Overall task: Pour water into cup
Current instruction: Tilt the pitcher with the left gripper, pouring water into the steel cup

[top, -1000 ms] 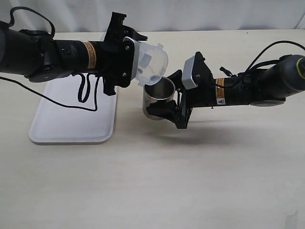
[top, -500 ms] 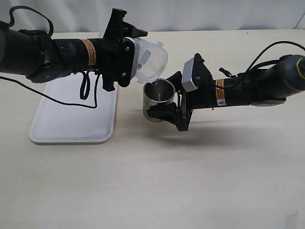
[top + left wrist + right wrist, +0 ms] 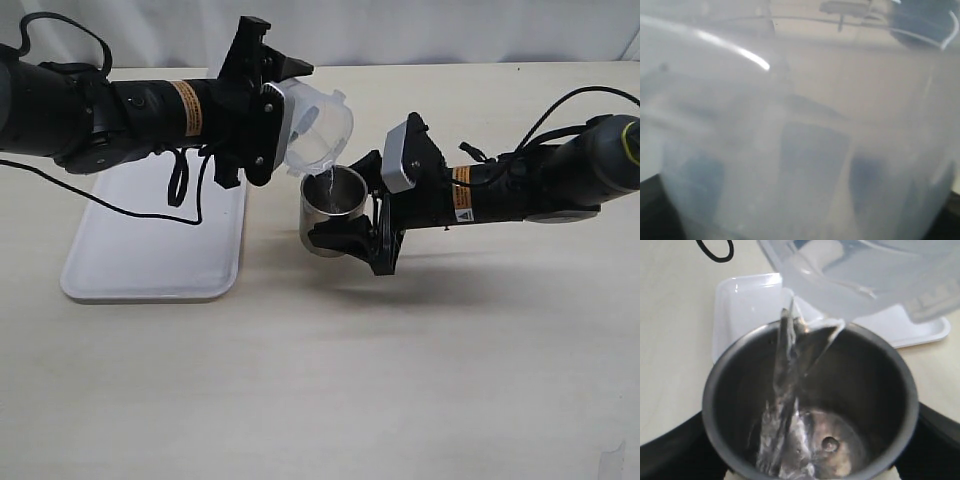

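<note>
My right gripper (image 3: 350, 205) is shut on the cup (image 3: 322, 208), a short steel tumbler held just above the table at the middle. My left gripper (image 3: 278, 112) is shut on a translucent plastic container (image 3: 320, 128), tipped with its lip over the cup's far rim. A thin stream of water (image 3: 326, 180) runs from that lip into the cup. In the right wrist view the water (image 3: 785, 390) falls down the dark inner wall of the cup (image 3: 715, 385) and pools on the bottom, under the container (image 3: 865, 275). The container's wall (image 3: 800, 125) fills the left wrist view and leaves the fingers showing only at the lower corners.
A white tray (image 3: 150, 250) lies on the table under the left arm, left of the cup, and shows behind the cup as the tray (image 3: 745, 305) in the right wrist view. A black cable (image 3: 185, 190) hangs from the left arm over the tray.
The left gripper has tipped the container a little further over the cup, and a stream of water now runs into it. The right gripper and cup have stayed put.
</note>
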### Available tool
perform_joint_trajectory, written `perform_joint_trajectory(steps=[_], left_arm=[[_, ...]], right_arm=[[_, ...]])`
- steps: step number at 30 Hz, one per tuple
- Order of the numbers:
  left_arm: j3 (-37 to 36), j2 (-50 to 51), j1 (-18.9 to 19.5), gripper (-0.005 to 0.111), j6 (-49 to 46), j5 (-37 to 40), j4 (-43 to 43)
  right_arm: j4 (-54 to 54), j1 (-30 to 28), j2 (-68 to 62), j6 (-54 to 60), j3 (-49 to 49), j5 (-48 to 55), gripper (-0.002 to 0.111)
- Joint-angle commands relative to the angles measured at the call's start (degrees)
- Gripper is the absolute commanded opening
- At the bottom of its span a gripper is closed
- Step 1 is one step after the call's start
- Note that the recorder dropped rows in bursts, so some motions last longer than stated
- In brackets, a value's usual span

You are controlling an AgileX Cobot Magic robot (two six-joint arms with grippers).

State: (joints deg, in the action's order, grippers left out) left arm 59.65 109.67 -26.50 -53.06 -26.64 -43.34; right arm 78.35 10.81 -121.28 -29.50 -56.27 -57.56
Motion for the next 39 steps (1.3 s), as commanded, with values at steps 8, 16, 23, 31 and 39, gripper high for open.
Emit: perform_joint_trajectory(steps=[8, 16, 23, 31, 39], left_arm=[[0.5, -0.4, -0.2, 0.0, -5.1, -3.2, 0.8], [0.5, -0.4, -0.2, 0.0, -6.2, -4.5, 0.8], [0.5, -0.4, -0.2, 0.0, -8.5, -4.5, 1.0], [0.5, -0.4, -0.2, 0.0, -10.3, -7.1, 1.0], [0.5, -0.4, -0.2, 0.0, -13.1, -7.1, 1.0]], right_arm=[[-0.1, 0.0, 0.1, 0.4, -0.3, -1.3, 0.004], [-0.1, 0.0, 0.1, 0.4, -0.3, -1.3, 0.004], [-0.1, 0.0, 0.1, 0.4, -0.3, -1.3, 0.004], [0.1, 0.0, 0.1, 0.4, -0.3, -1.1, 0.004], [0.1, 0.0, 0.1, 0.4, -0.3, -1.1, 0.004]])
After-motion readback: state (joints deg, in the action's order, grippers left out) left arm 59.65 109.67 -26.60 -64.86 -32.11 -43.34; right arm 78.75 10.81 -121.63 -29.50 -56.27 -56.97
